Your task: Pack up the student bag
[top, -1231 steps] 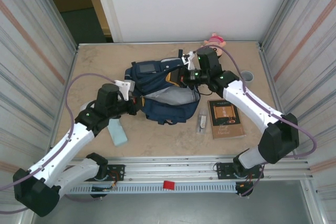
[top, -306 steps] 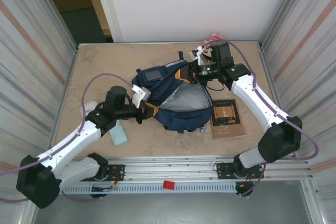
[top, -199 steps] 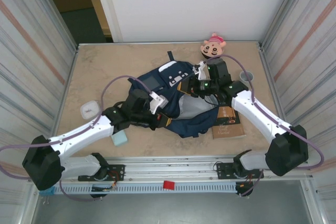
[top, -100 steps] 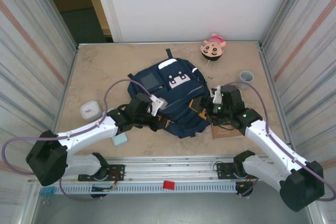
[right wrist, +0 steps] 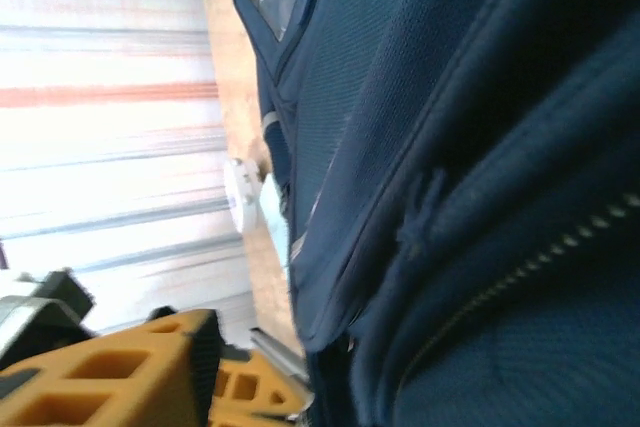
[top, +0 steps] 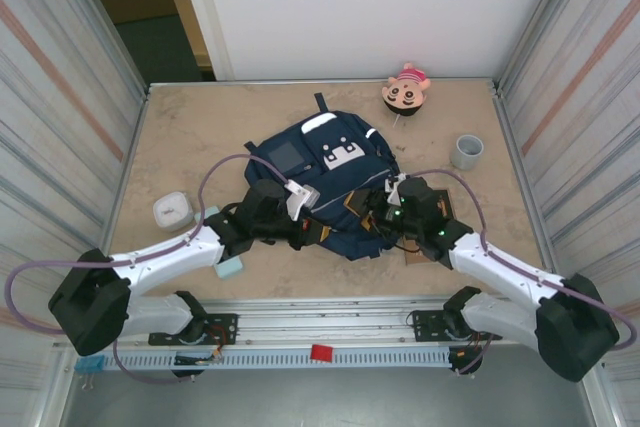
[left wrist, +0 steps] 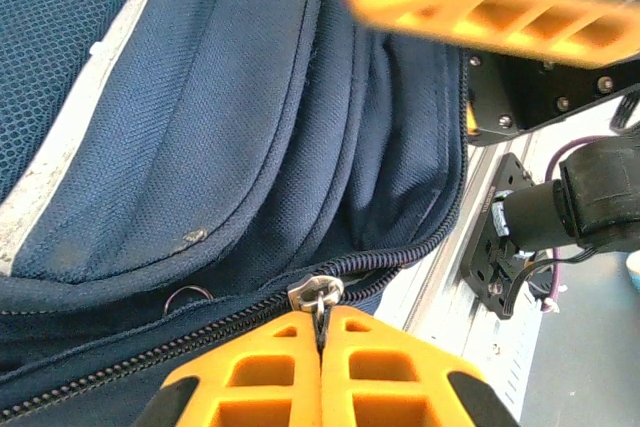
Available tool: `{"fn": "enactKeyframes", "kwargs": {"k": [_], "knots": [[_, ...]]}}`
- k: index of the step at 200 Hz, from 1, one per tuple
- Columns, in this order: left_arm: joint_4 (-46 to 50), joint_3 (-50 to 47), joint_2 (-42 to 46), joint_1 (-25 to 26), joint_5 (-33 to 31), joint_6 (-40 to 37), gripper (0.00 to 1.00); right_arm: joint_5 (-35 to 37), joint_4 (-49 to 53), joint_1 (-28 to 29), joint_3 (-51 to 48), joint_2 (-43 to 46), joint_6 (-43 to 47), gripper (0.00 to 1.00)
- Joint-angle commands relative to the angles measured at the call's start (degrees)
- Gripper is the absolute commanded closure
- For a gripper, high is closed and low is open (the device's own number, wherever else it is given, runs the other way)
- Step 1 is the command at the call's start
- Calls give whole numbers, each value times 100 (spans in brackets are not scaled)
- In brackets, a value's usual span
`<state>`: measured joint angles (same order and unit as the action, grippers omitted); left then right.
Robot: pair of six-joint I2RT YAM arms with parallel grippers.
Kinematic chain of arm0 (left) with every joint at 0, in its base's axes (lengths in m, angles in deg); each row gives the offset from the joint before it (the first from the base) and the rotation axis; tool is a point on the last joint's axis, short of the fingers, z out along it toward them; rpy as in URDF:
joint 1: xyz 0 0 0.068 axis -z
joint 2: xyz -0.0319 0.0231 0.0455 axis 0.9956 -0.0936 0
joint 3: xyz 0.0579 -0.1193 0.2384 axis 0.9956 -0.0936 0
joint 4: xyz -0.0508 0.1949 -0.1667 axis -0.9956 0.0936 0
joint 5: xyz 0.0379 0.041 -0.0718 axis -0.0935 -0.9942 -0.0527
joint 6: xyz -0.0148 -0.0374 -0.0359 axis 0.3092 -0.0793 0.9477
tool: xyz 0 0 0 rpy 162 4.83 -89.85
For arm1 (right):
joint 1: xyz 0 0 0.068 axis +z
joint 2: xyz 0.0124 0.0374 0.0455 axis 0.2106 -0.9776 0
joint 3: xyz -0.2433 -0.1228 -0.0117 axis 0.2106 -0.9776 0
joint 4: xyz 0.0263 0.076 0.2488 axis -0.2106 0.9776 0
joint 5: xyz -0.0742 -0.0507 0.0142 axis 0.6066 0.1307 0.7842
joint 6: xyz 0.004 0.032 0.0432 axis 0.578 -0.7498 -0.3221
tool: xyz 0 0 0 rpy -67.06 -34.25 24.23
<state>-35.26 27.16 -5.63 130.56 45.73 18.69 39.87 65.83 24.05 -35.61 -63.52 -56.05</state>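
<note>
Since the zip apparently needed drawing along its track, the left gripper (left wrist: 320, 322) was clenched on the small metal zipper pull (left wrist: 319, 295) of the large navy-blue fabric student bag (top: 322, 169), which lay flat mid-way across the beige table (top: 190, 137). The right gripper (top: 373, 217) sat at the bag's near right edge, probably to brace the fabric, though whether it pinched anything could not be told.

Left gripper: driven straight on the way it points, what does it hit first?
The student bag itself: the left gripper is shut on the zipper pull, with navy fabric directly ahead. Past that fold the right gripper looks next, though depth is unclear.
</note>
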Motion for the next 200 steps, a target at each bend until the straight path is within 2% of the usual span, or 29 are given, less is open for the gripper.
{"fn": "enactKeyframes", "kwargs": {"k": [1, 15, 32, 46, 61, 91, 123, 145, 165, 180, 200], "knots": [[-237, 87, 256, 100, 58, -92, 100, 209, -366, 32, 359, -254, -54, 70], [397, 182, 306, 100, -428, -249, 100, -114, 62, -154, 720, -308, 336, 86], [1257, 284, 299, 47, -1182, -478, 100, -601, 761, -495, 1263, -215, 1030, 100], [1589, 212, 309, -109, -1463, -572, 100, -1136, 1366, -863, 1799, -173, 1548, 100], [1537, 23, 367, -340, -1510, -581, 100, -1825, 1941, -1221, 2434, -324, 1980, 100], [1319, -83, 450, -781, -1482, -691, 100, -2722, 2500, -1404, 3399, -776, 2440, 100], [1429, 51, 600, -1275, -1513, -1083, 100, -2756, 3061, -1549, 3934, -952, 2813, 100], [1558, 71, 719, -1665, -1315, -1377, 100, -2548, 3310, -1697, 3881, -866, 2951, 100], [1643, 120, 802, -1754, -639, -1622, 100, -2272, 3073, -1643, 3631, -751, 2750, 100], [1320, 108, 786, -1572, 182, -1531, 100, -2044, 2587, -1381, 3371, -781, 2450, 100], [1070, 335, 574, -717, 272, -1569, 100, -1744, 2122, -1052, 3191, -932, 2343, 100]]}}
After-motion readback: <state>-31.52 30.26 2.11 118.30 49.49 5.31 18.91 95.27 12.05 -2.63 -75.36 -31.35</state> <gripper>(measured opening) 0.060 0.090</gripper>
